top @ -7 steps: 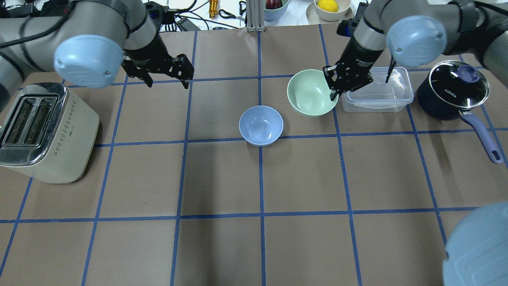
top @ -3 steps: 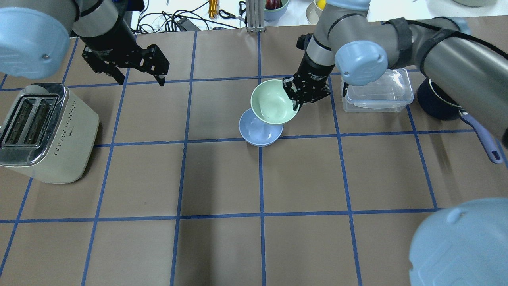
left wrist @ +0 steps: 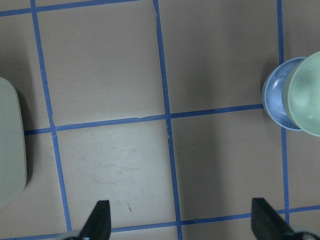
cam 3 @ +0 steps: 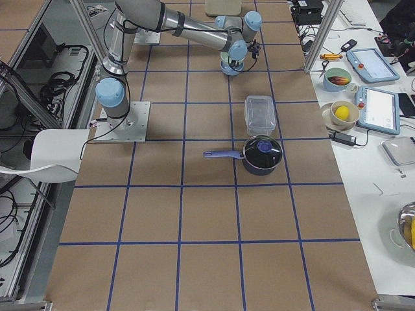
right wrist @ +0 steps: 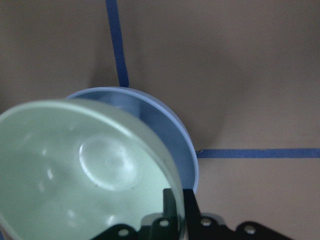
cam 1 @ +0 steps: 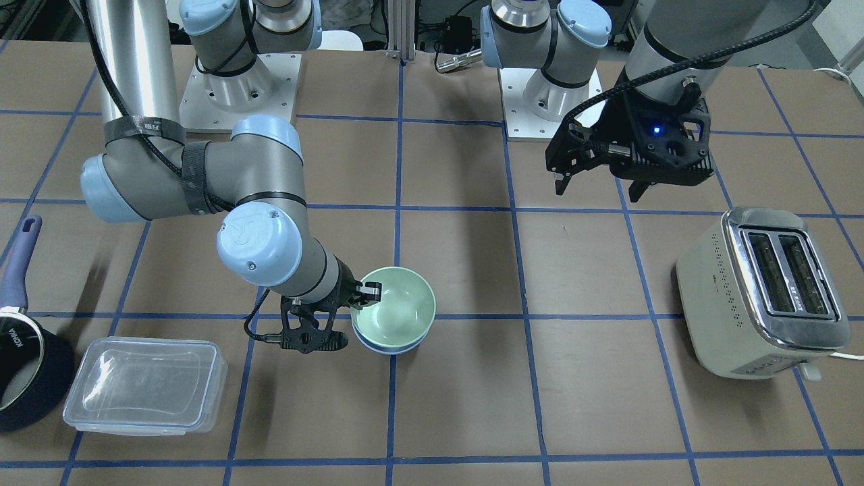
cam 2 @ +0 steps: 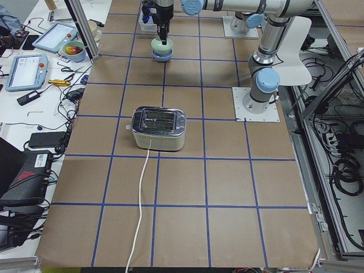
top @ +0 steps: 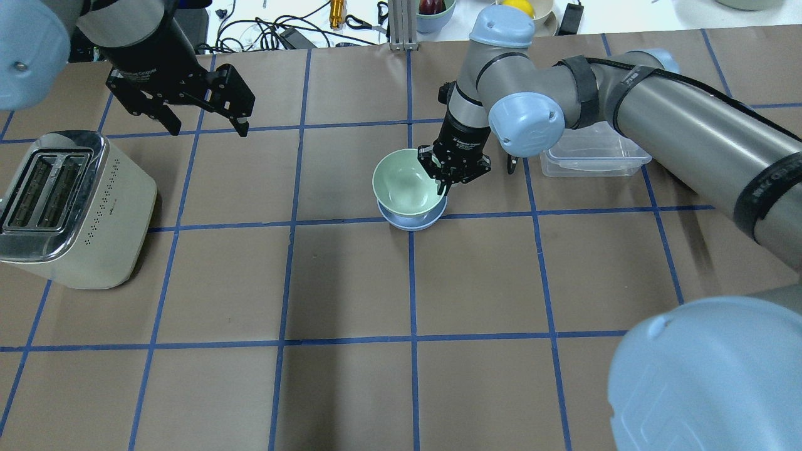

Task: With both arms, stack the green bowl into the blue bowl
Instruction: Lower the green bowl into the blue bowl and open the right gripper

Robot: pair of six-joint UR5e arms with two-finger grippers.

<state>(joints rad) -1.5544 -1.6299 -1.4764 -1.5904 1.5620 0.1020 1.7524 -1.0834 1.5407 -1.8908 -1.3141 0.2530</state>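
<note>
The pale green bowl [top: 401, 181] sits slightly tilted in the light blue bowl [top: 410, 223] at the table's middle; only the blue rim shows beneath it. My right gripper [top: 442, 181] is shut on the green bowl's right rim. In the right wrist view the green bowl [right wrist: 75, 175] leans inside the blue bowl [right wrist: 170, 130], one finger on each side of its wall. In the front view the right gripper [cam 1: 364, 293] holds the green bowl [cam 1: 398, 310]. My left gripper [top: 208, 129] is open and empty, hovering far left of the bowls; it also shows in the front view [cam 1: 597, 192].
A cream toaster [top: 69, 207] stands at the left edge. A clear lidded container [top: 595, 153] lies right of the bowls under the right arm. A dark navy saucepan [cam 1: 20, 378] stands beyond it. Items sit on the bench behind the table.
My right gripper carried the green bowl left from beside the container and lowered it into the blue bowl. My left gripper drew back to the left, still open.
</note>
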